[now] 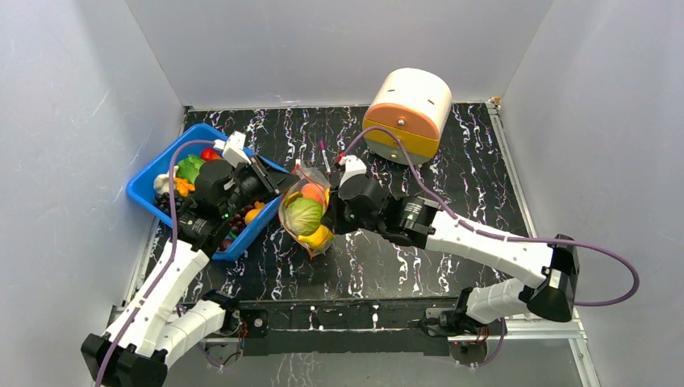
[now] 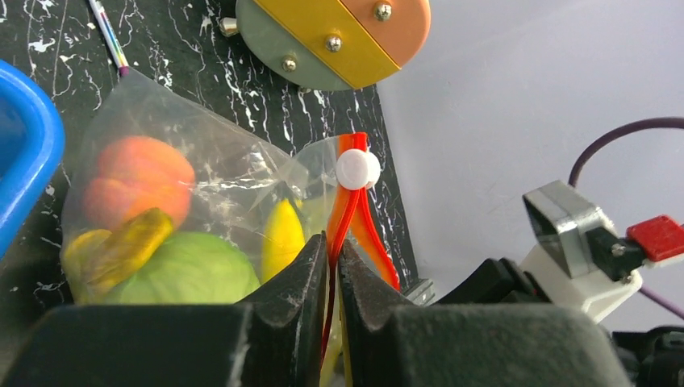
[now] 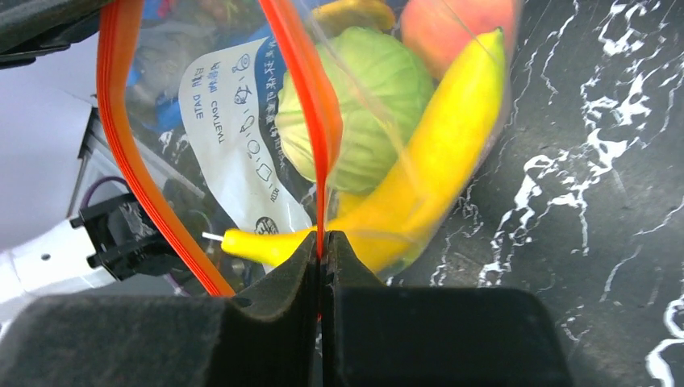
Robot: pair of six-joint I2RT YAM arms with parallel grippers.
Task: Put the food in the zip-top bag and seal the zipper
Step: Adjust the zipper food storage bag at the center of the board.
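Both the left gripper (image 2: 332, 246) and right gripper (image 3: 323, 240) had fingers clamped on the zipper (image 3: 113, 72). The bag (image 1: 306, 214) sat mid-frame, long axis running top to bottom.

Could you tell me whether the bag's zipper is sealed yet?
Open: the zipper has its two red-orange strips gaping apart in the right wrist view.

The zip-top bag (image 1: 306, 211) sits mid-surface (image 1: 468, 169), the bin (image 1: 143, 193) just left of it (more food (image 1: 190, 168) in there). Inside the bag the cabbage (image 1: 303, 216) lies central, a banana (image 1: 316, 237) before it, a round fruit (image 1: 312, 193) behind. The left tool (image 2: 332, 256) is at the bag's left edge, the right tool (image 3: 323, 246) at its right, both on the zipper (image 2: 355, 218). A drum-shaped box (image 1: 409, 109) stands behind, rightward.
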